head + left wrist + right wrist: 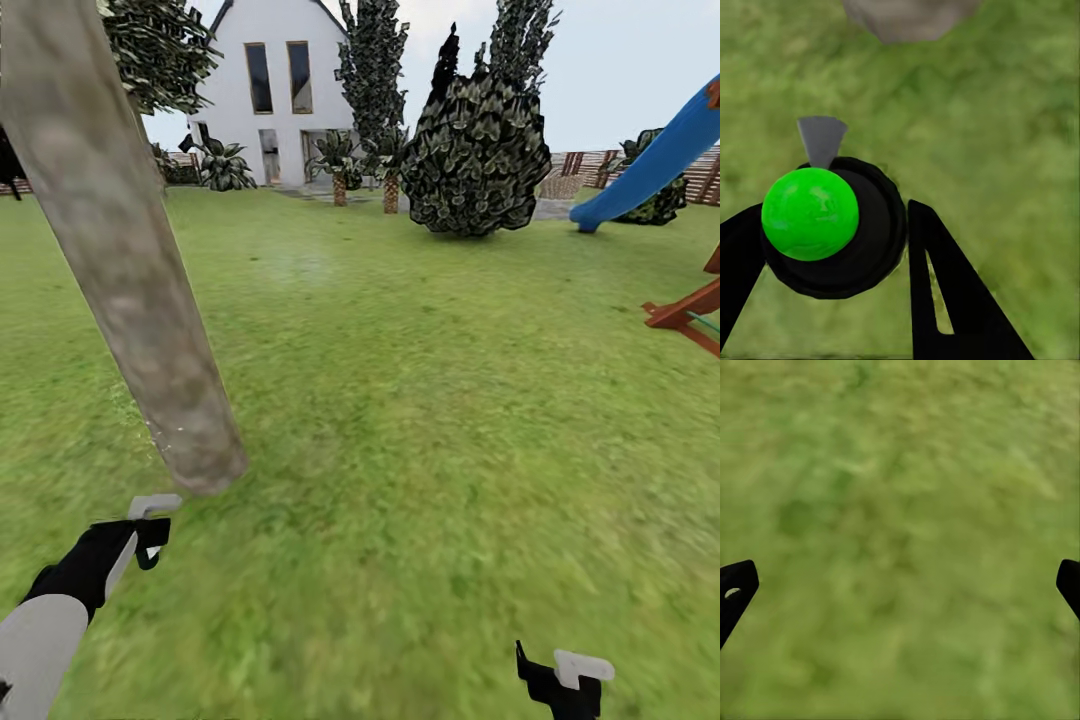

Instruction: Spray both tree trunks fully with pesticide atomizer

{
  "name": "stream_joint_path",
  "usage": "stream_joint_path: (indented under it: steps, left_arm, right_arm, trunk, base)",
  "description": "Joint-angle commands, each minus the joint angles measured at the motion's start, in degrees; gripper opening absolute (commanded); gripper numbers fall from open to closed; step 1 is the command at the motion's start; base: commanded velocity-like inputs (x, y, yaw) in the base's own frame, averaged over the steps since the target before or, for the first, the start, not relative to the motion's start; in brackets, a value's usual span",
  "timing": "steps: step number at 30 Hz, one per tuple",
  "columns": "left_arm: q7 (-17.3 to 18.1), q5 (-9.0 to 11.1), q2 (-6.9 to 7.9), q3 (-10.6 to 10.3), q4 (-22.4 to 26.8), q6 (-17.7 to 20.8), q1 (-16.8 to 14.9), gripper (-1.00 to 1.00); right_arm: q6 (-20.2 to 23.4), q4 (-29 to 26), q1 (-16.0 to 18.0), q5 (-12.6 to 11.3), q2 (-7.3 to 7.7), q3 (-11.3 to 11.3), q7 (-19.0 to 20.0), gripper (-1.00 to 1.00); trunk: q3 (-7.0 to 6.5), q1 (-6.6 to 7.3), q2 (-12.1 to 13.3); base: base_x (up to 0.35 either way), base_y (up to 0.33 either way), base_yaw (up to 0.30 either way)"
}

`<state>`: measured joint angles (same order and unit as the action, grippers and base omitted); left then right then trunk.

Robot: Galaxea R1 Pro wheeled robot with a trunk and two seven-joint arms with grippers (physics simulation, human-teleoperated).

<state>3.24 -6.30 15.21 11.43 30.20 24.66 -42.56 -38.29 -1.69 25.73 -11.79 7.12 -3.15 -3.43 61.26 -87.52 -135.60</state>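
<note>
A thick tree trunk [120, 260] with blotchy grey-tan bark leans across the left of the head view, and its base meets the lawn [400, 420] just beyond my left gripper [150, 535]. That gripper is shut on the pesticide atomizer [832, 232], a dark round body with a green cap and a grey nozzle [821, 139]. The nozzle points toward the trunk's foot [907, 15]. The black fingers [937, 292] press against the atomizer on both sides. My right gripper [565, 675] hangs low at the bottom right, open over bare grass [900, 510].
A big dark shrub [475, 150] stands mid-lawn ahead. A blue slide [655, 160] and a red-brown wooden frame [690, 315] are at the right. A white house [270, 90], small palms [340, 170] and a slatted fence [600, 165] close the far side.
</note>
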Motion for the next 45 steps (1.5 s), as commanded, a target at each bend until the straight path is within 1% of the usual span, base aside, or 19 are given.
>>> stream_joint_path:
  steps: [1,6,8,10,13,15,18,21,23,25,26,29,32,33,36,39,41,43,45]
  left_arm:
    - [-0.7,-0.5,-0.13,0.1,-0.5,-0.3,-0.1,-1.00]
    - [-0.6,-0.4,-1.52,-0.1,-0.1,-0.5,-0.1,-1.00]
    - [-0.6,-0.4,-3.43,-0.2,0.2,-0.5,-0.1,-1.00]
    - [-0.6,-0.4,-4.39,-0.1,0.7,-0.3,-0.1,-1.00]
    - [-0.6,-0.4,-3.91,0.1,0.8,0.0,-0.1,-1.00]
    - [-0.1,-0.4,-2.76,0.2,0.7,0.2,-0.1,-1.00]
    - [5.8,-0.4,0.23,0.2,0.0,0.3,0.0,-1.00]
    - [7.9,-0.4,0.76,-0.2,-0.1,0.3,0.2,-1.00]
    - [8.1,-0.4,-0.27,-0.3,0.0,0.3,0.0,-1.00]
    - [8.3,-0.4,-2.69,-0.4,0.0,0.5,-0.4,-1.00]
    - [8.4,-0.4,-3.15,-0.4,0.3,1.3,-0.6,-1.00]
    - [10.3,-0.6,-2.65,-0.4,0.7,4.8,-1.8,-1.00]
    - [11.9,-0.9,-0.20,-0.3,0.7,5.9,-3.0,-1.00]
    - [12.0,-0.9,0.01,-0.4,0.7,6.0,-3.0,-1.00]
    - [12.1,-0.9,-1.37,-2.0,0.9,6.1,-3.1,-1.00]
    - [12.2,-0.7,-0.97,-2.8,1.7,9.3,-4.2,-1.00]
    - [12.3,-0.5,1.29,-2.7,2.6,11.7,-5.3,-1.00]
    - [14.4,-0.5,4.00,-2.6,2.8,12.4,-5.9,-1.00]
    - [16.8,-0.5,5.05,-2.6,3.0,12.7,-6.1,-1.00]
  right_arm:
    - [-0.1,0.0,0.0,-0.2,0.00,-0.4,-0.3,1.00]
    - [-0.1,0.0,0.0,-0.2,0.01,-0.4,-0.3,1.00]
    - [-0.1,0.0,0.0,-0.2,0.00,-0.4,-0.3,1.00]
    - [-0.1,0.0,0.0,-0.2,0.01,-0.4,-0.3,1.00]
    - [-0.1,0.0,0.0,-0.2,0.00,-0.4,-0.3,1.00]
    - [-0.1,0.0,0.0,-0.2,0.00,-0.4,-0.3,1.00]
    - [-0.1,0.0,0.0,-0.2,0.00,-0.4,-0.3,1.00]
    - [-0.1,0.1,0.0,-0.2,0.00,-0.4,-0.3,1.00]
    - [-0.1,0.1,0.0,-0.2,0.00,-0.4,-0.3,1.00]
    - [-0.1,0.1,0.0,-0.2,0.00,-0.4,-0.3,1.00]
    - [-0.1,0.1,0.0,-0.2,0.05,-0.4,-0.3,1.00]
    - [-0.1,0.1,0.0,-0.2,0.08,-0.4,-0.3,1.00]
    - [-0.1,0.1,0.0,-0.2,0.09,-0.4,-0.3,1.00]
    - [-0.1,0.1,0.0,-0.2,0.09,-0.4,-0.3,1.00]
    - [-0.1,0.2,0.0,-0.2,0.09,-0.4,-0.3,1.00]
    - [-0.1,0.2,0.0,-0.1,0.09,-0.4,-0.3,1.00]
    - [-0.1,0.2,0.0,-0.1,0.09,-0.4,-0.3,1.00]
    - [-0.1,0.2,0.0,-0.1,0.09,-0.4,-0.3,1.00]
    - [-0.1,0.2,0.0,-0.2,0.09,-0.4,-0.3,1.00]
  trunk:
    - [0.04,0.01,0.0]
    - [0.04,0.01,0.0]
    - [0.04,0.01,0.0]
    - [0.04,0.01,0.0]
    - [0.04,0.01,0.0]
    - [0.04,0.01,0.0]
    - [0.04,0.01,0.0]
    - [0.04,0.01,0.0]
    - [0.04,0.01,0.0]
    - [0.04,0.01,0.0]
    - [0.04,0.01,0.0]
    - [0.04,0.01,0.0]
    - [0.04,0.01,0.0]
    - [0.04,0.01,0.0]
    - [0.04,0.01,0.0]
    - [0.04,0.01,0.0]
    - [0.04,0.01,0.0]
    - [0.04,0.01,0.0]
    - [0.04,0.01,0.0]
  base:
    - [0.000,0.000,0.017]
    - [0.016,-0.007,0.003]
    - [0.172,-0.111,0.000]
    - [0.219,-0.153,0.000]
    - [0.200,-0.196,0.000]
    - [0.078,-0.238,0.000]
    - [0.002,-0.209,0.082]
    - [-0.002,-0.039,0.244]
    - [0.000,-0.007,0.255]
    - [0.000,-0.002,0.093]
    - [0.000,0.000,0.022]
    - [0.000,0.000,0.007]
    - [0.000,0.000,0.001]
    - [0.000,0.000,0.000]
    - [0.000,0.000,0.000]
    - [0.000,0.000,0.000]
    - [0.000,0.000,0.000]
    - [0.000,0.000,0.000]
    - [0.000,0.000,0.000]
